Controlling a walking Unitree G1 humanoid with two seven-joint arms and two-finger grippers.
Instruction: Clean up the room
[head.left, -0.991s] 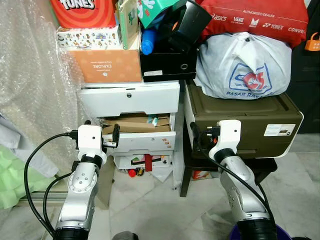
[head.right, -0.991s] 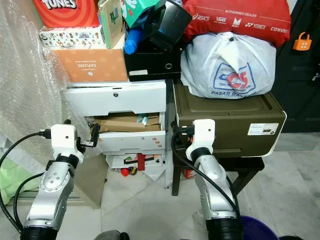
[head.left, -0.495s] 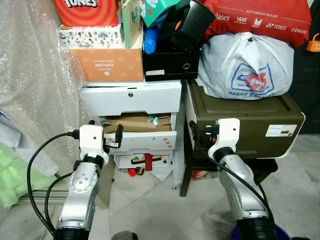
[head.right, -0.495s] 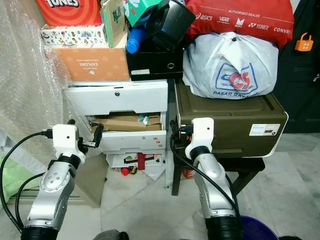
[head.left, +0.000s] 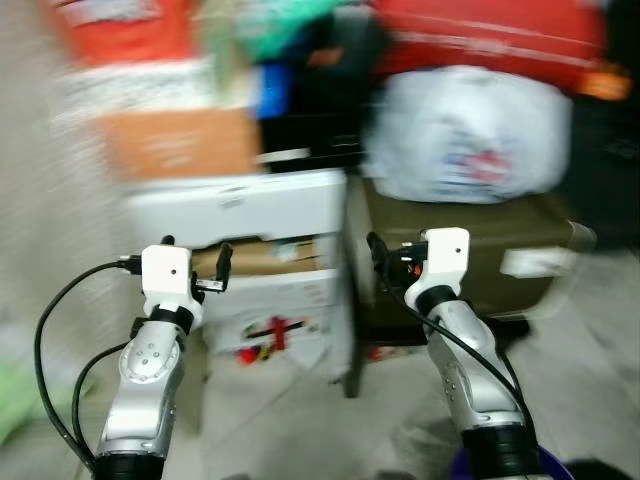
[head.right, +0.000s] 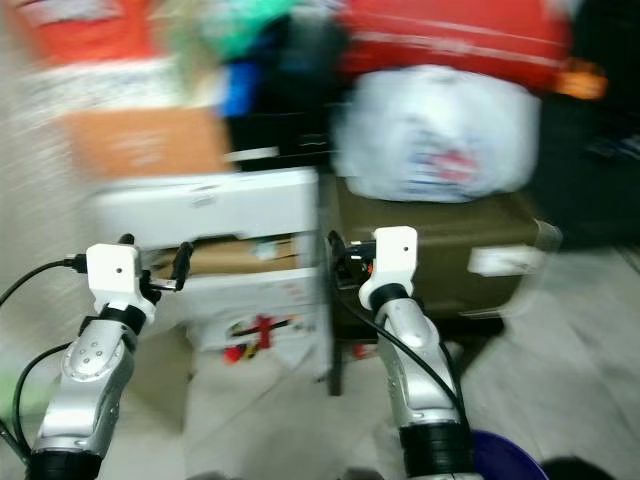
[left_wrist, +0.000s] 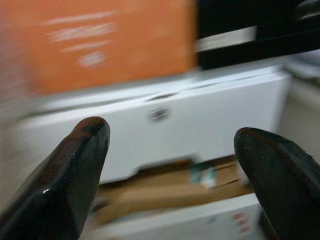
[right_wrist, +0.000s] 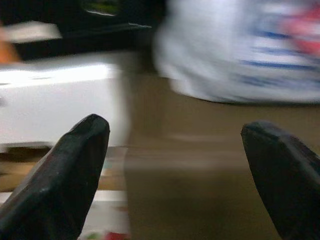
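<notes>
Left eye view: the picture is smearing with motion blur. The left gripper (head.left: 195, 272) is hanging in the air before a white drawer unit (head.left: 270, 260), its two fingers standing wide apart and holding nothing. The right gripper (head.left: 385, 262) is hovering in front of a dark olive box (head.left: 490, 235); its spread is not clear from here. The middle drawer (head.left: 275, 290) is sitting pulled out toward the robot, its long axis running left to right, with brown cardboard (head.left: 265, 255) lying flat inside it. A white plastic bag (head.left: 465, 135) is resting on top of the olive box.

Right eye view: the same scene is showing, equally blurred, with an orange box (head.right: 150, 140) sitting on top of the drawer unit.

Left wrist view: the two black fingers (left_wrist: 65, 180) are standing wide apart, touching nothing, and framing the unit's closed upper drawer (left_wrist: 165, 125) and the cardboard below it.

Right wrist view: the fingers (right_wrist: 65, 175) are likewise spreading wide and empty, pointing at the olive box's front, beside the white unit's edge.
</notes>
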